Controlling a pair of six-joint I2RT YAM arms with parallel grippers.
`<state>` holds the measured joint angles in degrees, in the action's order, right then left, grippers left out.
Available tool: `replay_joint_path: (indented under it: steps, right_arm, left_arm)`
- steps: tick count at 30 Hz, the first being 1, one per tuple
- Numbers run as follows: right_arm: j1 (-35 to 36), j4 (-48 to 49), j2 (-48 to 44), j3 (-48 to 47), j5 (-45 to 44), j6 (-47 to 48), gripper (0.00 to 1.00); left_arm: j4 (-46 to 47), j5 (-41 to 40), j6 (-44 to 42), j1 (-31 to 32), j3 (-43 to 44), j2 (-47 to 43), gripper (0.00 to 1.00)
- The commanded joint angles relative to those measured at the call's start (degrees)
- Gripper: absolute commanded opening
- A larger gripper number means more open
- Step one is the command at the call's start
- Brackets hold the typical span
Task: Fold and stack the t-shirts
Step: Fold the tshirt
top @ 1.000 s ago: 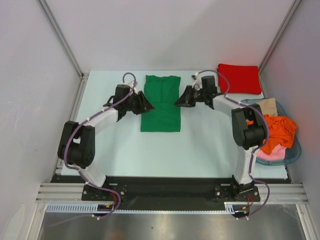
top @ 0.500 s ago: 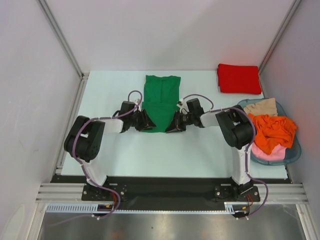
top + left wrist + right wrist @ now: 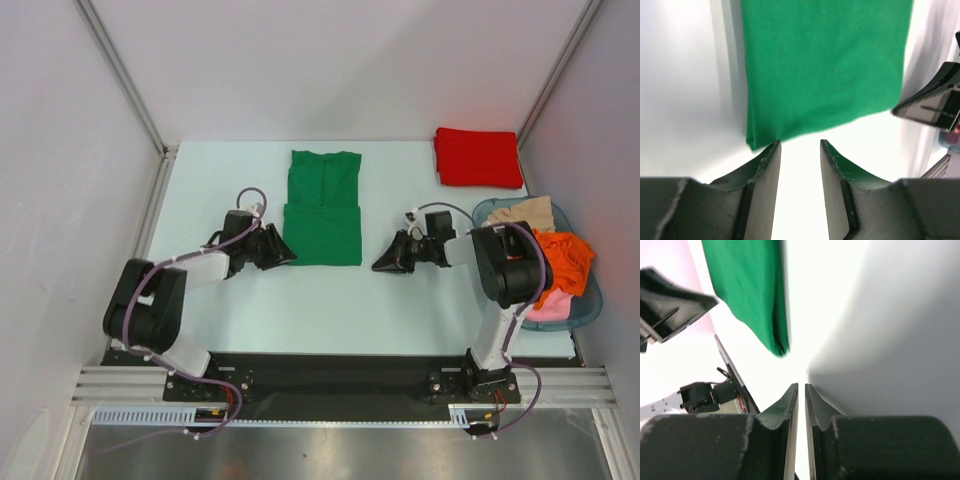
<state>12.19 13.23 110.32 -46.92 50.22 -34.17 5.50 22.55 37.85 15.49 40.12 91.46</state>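
Note:
The green t-shirt [image 3: 322, 210] lies partly folded at the table's middle, near part doubled over, with the folded part's edge across its middle. It also shows in the left wrist view [image 3: 825, 65] and the right wrist view [image 3: 750, 290]. My left gripper [image 3: 285, 255] [image 3: 800, 142] is open and empty, just off the shirt's near left corner. My right gripper [image 3: 381, 267] [image 3: 801, 385] is shut and empty on bare table, right of the shirt's near right corner. The red t-shirt [image 3: 478, 157] lies folded at the far right.
A blue-grey basket [image 3: 590, 305] at the right edge holds beige [image 3: 522, 212], orange [image 3: 560, 252] and pink [image 3: 545, 310] garments. White walls and metal posts enclose the table on three sides.
Both grippers went from the shirt's middle to its near corners, then drew back off it, the right one well out to the right. The shirt lies where it was.

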Motion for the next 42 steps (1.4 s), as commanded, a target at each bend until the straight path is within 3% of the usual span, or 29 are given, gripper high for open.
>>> replay_joint_path:
  steps: [1, 4, 7, 9, 12, 17, 21, 25, 35, 42]
  right_arm:
    - [-2.60, -5.65, -7.91, 2.35, -1.08, 5.51, 0.16]
    - [-2.69, -9.27, -14.59, 3.84, -4.59, 4.75, 0.19]
    - [-2.17, -0.19, -22.06, 11.30, -10.91, -2.80, 0.32]
    - [0.11, 4.41, -24.79, 14.47, -17.47, -10.01, 0.35]
    - [6.15, 6.54, -27.17, 17.12, -29.50, -17.31, 0.36]
    - [16.54, 11.72, -27.97, 19.76, -48.68, -25.40, 0.42]
    - [19.45, 19.18, -22.80, 20.02, -52.14, -32.17, 0.43]
    - [19.46, 21.83, -16.99, 18.44, -51.10, -34.12, 0.46]
    - [20.60, 16.57, -15.75, 16.42, -54.78, -34.99, 0.49]
    - [21.83, 15.16, -15.40, 15.28, -56.37, -34.65, 0.51]
  left_arm:
    - [-4.42, -1.98, -3.65, -0.63, -1.00, -7.60, 0.43]
    - [-8.73, -5.58, -3.57, -0.98, -3.54, -15.06, 0.50]
    - [-5.69, -6.11, 2.91, -1.16, -9.59, -22.71, 0.61]
    - [-0.60, -6.11, 11.17, -0.81, -13.38, -26.83, 0.62]
    - [4.34, -11.97, 21.29, 1.11, -19.63, -29.93, 0.64]
    - [7.85, -28.66, 34.19, 6.30, -26.93, -35.74, 0.65]
    - [10.94, -30.81, 36.16, 6.49, -26.68, -30.39, 0.64]
    - [10.59, -32.04, 38.69, 6.75, -23.51, -23.18, 0.57]
    - [12.61, -31.33, 40.02, 7.28, -18.41, -12.63, 0.52]
    - [7.78, -30.63, 42.13, 7.54, -14.81, -8.15, 0.52]
